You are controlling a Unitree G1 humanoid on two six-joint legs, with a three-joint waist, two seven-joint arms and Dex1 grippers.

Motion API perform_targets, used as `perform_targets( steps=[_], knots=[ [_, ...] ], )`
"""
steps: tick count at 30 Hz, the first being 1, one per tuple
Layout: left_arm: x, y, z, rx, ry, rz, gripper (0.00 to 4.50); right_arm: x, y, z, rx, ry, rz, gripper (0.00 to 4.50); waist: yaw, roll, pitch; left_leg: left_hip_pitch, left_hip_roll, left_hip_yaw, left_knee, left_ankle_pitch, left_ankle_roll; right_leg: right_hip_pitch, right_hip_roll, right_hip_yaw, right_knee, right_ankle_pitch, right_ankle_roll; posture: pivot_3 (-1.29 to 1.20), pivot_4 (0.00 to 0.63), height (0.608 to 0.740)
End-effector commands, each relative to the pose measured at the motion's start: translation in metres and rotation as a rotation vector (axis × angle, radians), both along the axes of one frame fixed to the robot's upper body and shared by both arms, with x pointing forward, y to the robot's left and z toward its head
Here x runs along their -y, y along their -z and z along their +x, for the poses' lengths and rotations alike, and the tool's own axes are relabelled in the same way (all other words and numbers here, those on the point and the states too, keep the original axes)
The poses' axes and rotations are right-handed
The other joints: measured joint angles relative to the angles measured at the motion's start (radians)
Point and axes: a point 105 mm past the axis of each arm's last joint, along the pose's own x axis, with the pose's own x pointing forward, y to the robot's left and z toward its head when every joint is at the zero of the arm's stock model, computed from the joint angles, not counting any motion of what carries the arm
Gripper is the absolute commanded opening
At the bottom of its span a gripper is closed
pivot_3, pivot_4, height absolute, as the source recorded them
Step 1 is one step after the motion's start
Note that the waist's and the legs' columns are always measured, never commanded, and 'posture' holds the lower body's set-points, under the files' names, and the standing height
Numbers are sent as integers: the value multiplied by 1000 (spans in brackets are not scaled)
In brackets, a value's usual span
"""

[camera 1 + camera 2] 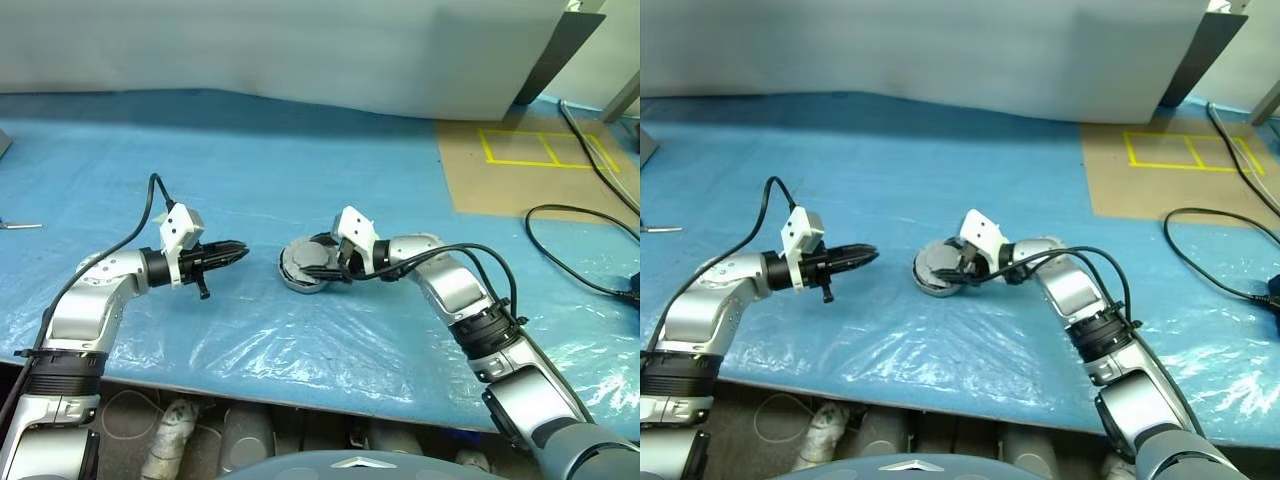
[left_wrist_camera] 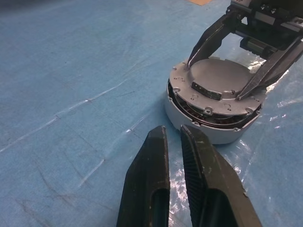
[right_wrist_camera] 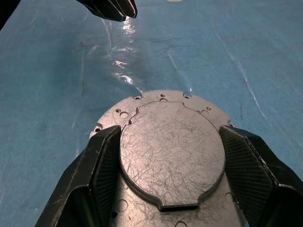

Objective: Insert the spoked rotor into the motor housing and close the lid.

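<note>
One lid [image 2: 222, 85] atop motor housing [image 2: 208, 130], right fingers [image 3: 102, 163] clamping lid; left fingers [image 2: 154, 175] closed, empty.

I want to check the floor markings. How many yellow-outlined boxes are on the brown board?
2. Both yellow boxes sit side by side on the brown board at the far right of the table: the left box and the right box. The picture's edge may hide more.

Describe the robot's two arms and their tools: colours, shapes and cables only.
Both arms are silver-grey rounded metal links with black ribbed joint bands. Each wrist bears a white angular camera block. The left tool and the right tool each have two black tapered fingers with finely ribbed inner faces. A black cable loops over each forearm to the wrist.
</note>
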Motion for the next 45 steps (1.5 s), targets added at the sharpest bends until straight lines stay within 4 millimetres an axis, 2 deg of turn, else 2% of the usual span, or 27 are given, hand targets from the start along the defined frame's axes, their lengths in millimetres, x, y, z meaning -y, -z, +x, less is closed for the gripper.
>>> perform_targets(
  steps=[1,5,9,23,29,37,42,45],
  knots=[
    [4,-10,-2,35,7,-19,517,-6,-27,7,70,25,55,2942,0,0,0,0,0,0,0,0,0,0,0,0,0,0,0,0,150,740],
    [7,-9,-3,31,10,-26,517,-13,-40,10,36,56,118,2942,-1,0,0,0,0,0,0,0,0,0,0,0,0,0,0,0,150,740],
    [9,-7,-3,29,7,-29,517,-17,-36,8,8,67,110,2942,0,0,0,0,0,0,0,0,0,0,0,0,0,1,2,0,150,740],
    [11,-5,1,26,-1,-41,517,-18,13,20,-67,218,-35,2942,-4,0,0,3,0,0,-1,0,0,1,1,1,0,2,3,0,150,740],
    [12,-5,2,27,-2,-43,517,-19,20,22,-76,239,-66,2942,-7,0,0,10,0,2,-1,0,0,6,1,5,0,-1,-1,0,150,740],
    [15,-4,1,24,1,-49,517,-19,51,22,-108,299,-166,2942,-24,0,-1,17,-1,2,-1,0,0,11,1,7,1,0,-2,0,150,740],
    [16,-4,2,26,-1,-49,517,-16,64,21,-134,318,-187,2942,-25,0,-1,28,-1,3,-4,0,0,18,1,9,0,0,-2,0,150,740],
    [16,-5,3,27,-2,-50,517,-15,71,20,-156,341,-200,2942,-25,0,-1,29,-1,3,-5,0,0,18,1,10,0,-1,-1,0,150,740]
  ],
)
